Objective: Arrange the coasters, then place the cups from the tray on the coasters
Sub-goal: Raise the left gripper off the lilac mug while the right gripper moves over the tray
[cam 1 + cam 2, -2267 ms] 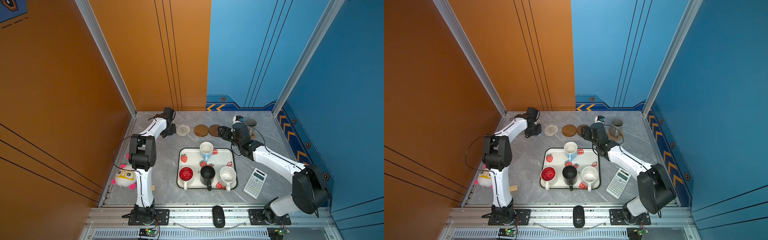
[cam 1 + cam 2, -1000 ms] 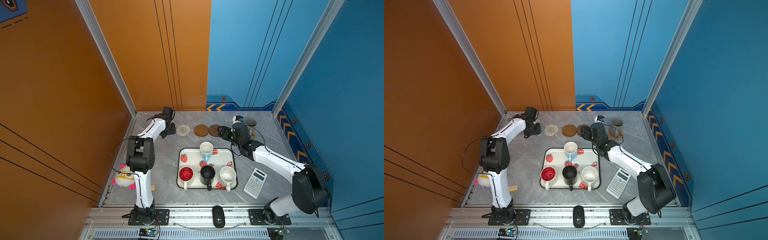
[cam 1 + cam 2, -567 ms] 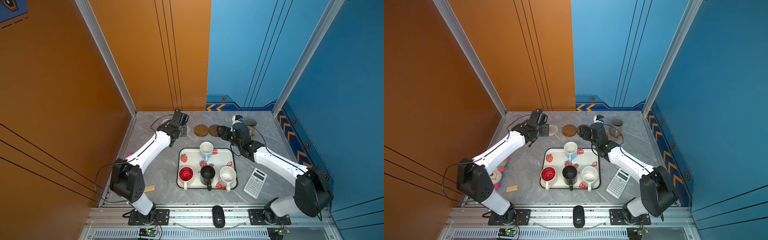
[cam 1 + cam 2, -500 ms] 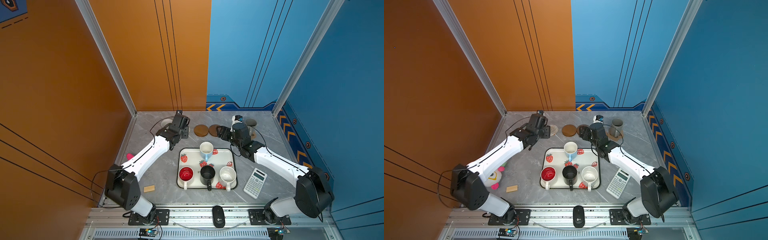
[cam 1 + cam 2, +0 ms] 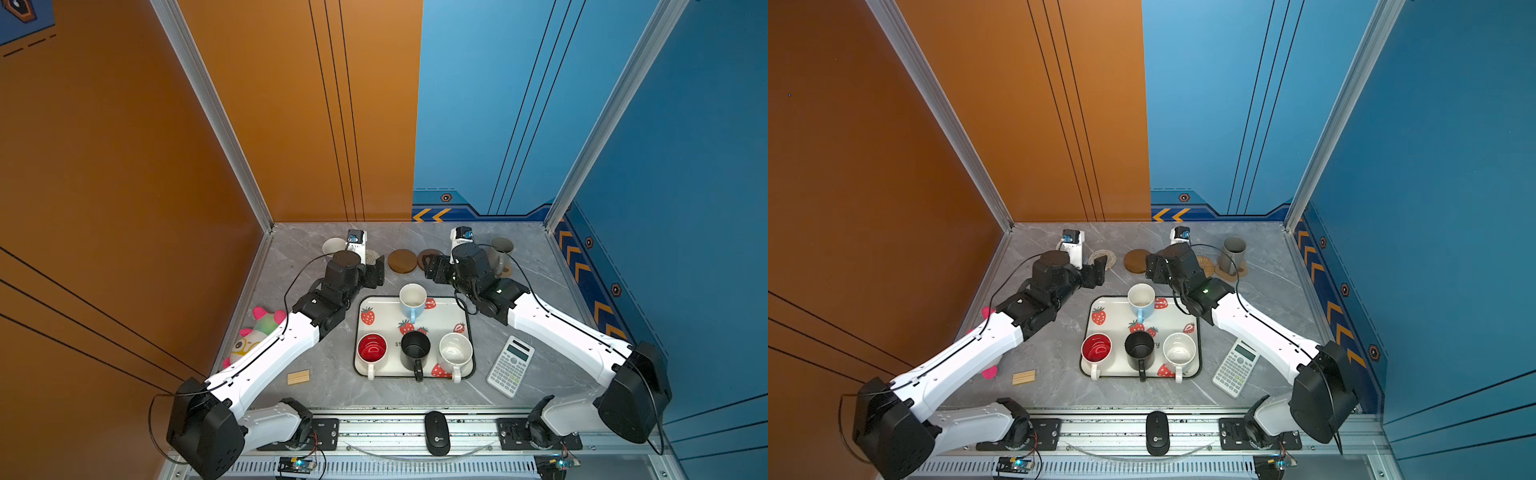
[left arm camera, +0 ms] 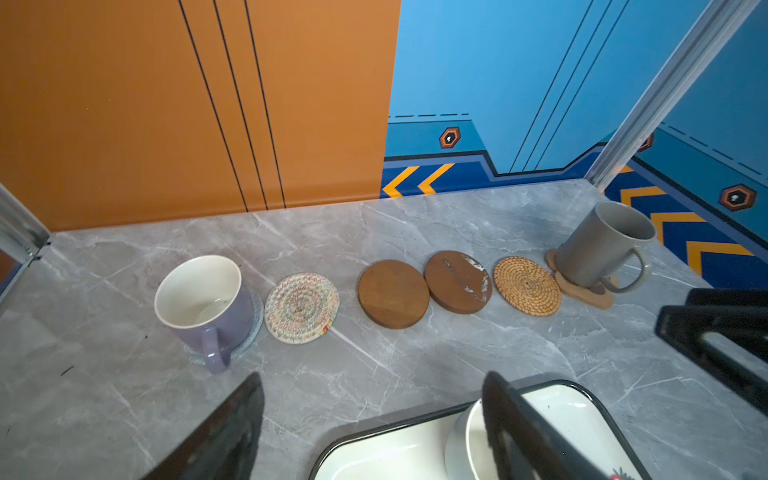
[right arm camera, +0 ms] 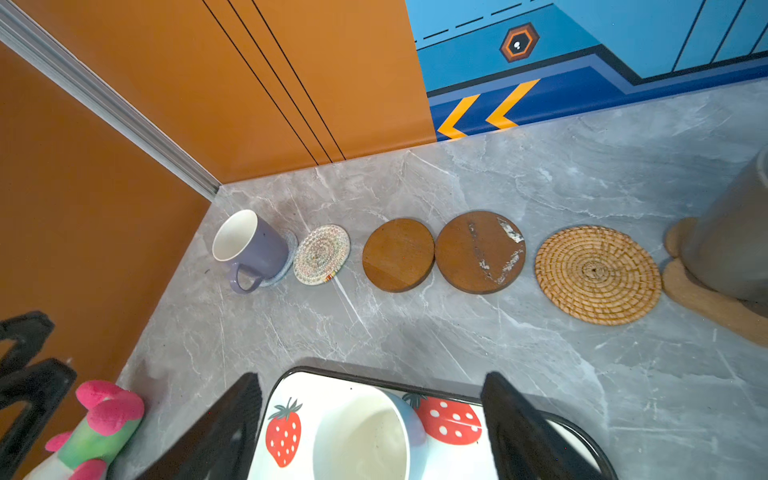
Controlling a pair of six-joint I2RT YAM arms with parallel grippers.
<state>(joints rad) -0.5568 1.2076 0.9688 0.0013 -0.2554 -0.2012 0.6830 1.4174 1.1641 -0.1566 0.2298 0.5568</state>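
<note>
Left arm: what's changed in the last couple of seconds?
The left gripper opened, left the lavender mug standing on the grey-blue coaster, and drew back toward the tray. The right gripper stayed open by the tray's far edge; four mugs remain on the tray.

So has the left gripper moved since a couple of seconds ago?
Yes. The left gripper has pulled back from the lavender mug toward the tray, and its jaws are open.

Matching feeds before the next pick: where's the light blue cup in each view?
Top view: light blue cup, tray's far edge.
Top view: light blue cup, same.
Left wrist: light blue cup, half behind a finger.
Right wrist: light blue cup between fingers.
Shared landmark: grey cup.
</note>
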